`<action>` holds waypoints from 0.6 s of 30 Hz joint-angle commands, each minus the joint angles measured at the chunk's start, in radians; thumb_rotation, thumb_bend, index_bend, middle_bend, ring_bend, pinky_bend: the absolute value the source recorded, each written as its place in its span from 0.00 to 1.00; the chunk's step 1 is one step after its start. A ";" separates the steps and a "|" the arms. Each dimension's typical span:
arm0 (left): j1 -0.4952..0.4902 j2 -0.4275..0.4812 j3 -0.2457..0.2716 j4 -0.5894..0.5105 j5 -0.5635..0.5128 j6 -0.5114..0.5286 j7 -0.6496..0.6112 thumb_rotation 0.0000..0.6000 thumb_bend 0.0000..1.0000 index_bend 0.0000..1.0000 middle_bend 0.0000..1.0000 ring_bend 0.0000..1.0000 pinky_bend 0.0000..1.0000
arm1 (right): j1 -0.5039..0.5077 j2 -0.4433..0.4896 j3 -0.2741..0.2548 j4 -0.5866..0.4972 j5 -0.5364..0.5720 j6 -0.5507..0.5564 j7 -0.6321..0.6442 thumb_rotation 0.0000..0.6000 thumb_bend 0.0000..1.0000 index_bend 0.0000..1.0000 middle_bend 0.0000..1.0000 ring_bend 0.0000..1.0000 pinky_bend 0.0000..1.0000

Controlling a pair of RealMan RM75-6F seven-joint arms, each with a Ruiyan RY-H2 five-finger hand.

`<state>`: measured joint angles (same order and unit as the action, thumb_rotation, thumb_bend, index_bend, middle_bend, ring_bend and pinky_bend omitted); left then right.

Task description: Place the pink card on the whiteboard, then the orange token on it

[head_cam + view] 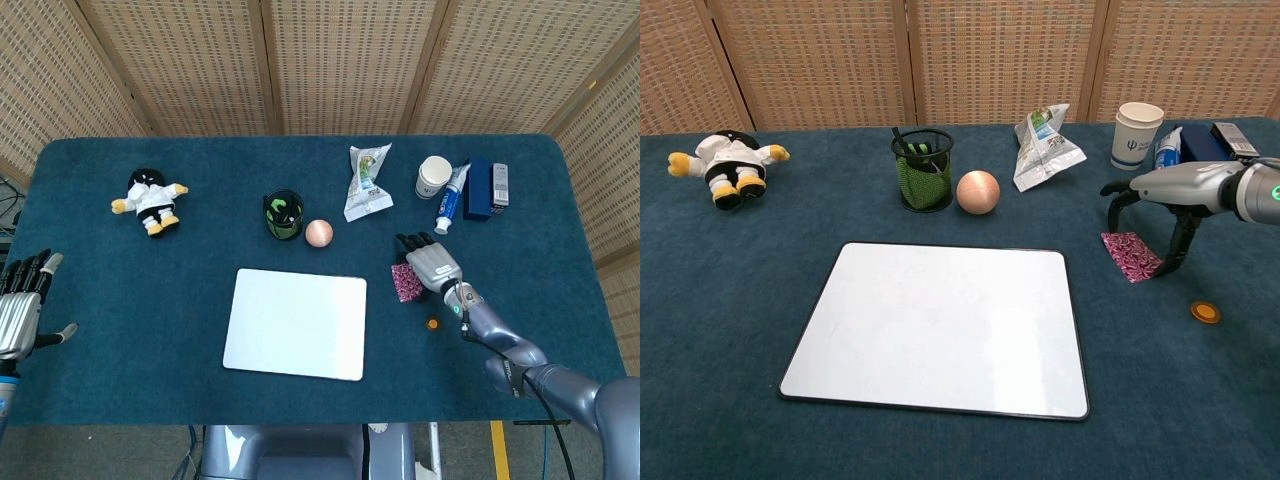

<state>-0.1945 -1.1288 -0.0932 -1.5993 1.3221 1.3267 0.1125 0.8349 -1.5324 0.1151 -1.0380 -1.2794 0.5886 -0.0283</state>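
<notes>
The pink patterned card [405, 282] [1130, 256] lies flat on the blue table, just right of the whiteboard [296, 322] [940, 325]. My right hand [432, 265] [1170, 195] arches over the card with its fingers [1118, 207] pointing down and apart. One fingertip stands by the card's right edge, and nothing is lifted. The small orange token [433, 323] [1205, 312] rests on the table in front of that hand, apart from it. My left hand [20, 300] hovers at the table's far left edge with its fingers spread and holds nothing. It shows only in the head view.
Along the back stand a plush toy [150, 200], a green mesh pen cup [922, 170], a peach ball [978, 192], a snack bag [1045, 140], a paper cup [1138, 133], a tube [450, 198] and a blue box [478, 188].
</notes>
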 commanded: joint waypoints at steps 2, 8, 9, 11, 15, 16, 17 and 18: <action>0.001 0.002 0.000 -0.001 0.000 0.001 -0.003 1.00 0.00 0.00 0.00 0.00 0.00 | 0.001 0.006 0.000 -0.008 0.004 0.002 -0.004 1.00 0.21 0.50 0.00 0.00 0.00; 0.000 0.004 0.001 -0.002 -0.001 -0.002 -0.005 1.00 0.00 0.00 0.00 0.00 0.00 | -0.002 0.060 0.008 -0.083 -0.006 0.034 -0.009 1.00 0.21 0.50 0.00 0.00 0.00; -0.001 0.004 0.001 -0.002 -0.002 -0.003 -0.005 1.00 0.00 0.00 0.00 0.00 0.00 | -0.002 0.075 0.011 -0.104 -0.007 0.040 -0.008 1.00 0.21 0.50 0.00 0.00 0.00; -0.002 0.004 0.001 -0.003 -0.003 -0.005 -0.004 1.00 0.00 0.00 0.00 0.00 0.00 | -0.002 0.107 0.018 -0.150 -0.009 0.049 -0.006 1.00 0.21 0.50 0.00 0.00 0.00; -0.003 0.006 0.002 -0.005 -0.002 -0.007 -0.004 1.00 0.00 0.00 0.00 0.00 0.00 | 0.002 0.179 0.039 -0.268 -0.008 0.066 0.002 1.00 0.21 0.50 0.00 0.00 0.00; -0.003 0.007 0.002 -0.006 -0.002 -0.007 -0.004 1.00 0.00 0.00 0.00 0.00 0.00 | 0.003 0.194 0.044 -0.294 -0.007 0.070 0.002 1.00 0.21 0.50 0.00 0.00 0.00; -0.003 0.008 0.003 -0.008 -0.001 -0.006 -0.006 1.00 0.00 0.00 0.00 0.00 0.00 | 0.005 0.210 0.049 -0.327 -0.005 0.073 0.000 1.00 0.21 0.50 0.00 0.00 0.00; -0.002 0.009 0.003 -0.008 0.000 -0.005 -0.007 1.00 0.00 0.00 0.00 0.00 0.00 | 0.006 0.222 0.052 -0.351 -0.003 0.074 -0.002 1.00 0.21 0.50 0.00 0.00 0.00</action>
<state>-0.1969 -1.1201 -0.0905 -1.6077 1.3219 1.3213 0.1060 0.8368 -1.3575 0.1500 -1.3212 -1.2853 0.6492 -0.0301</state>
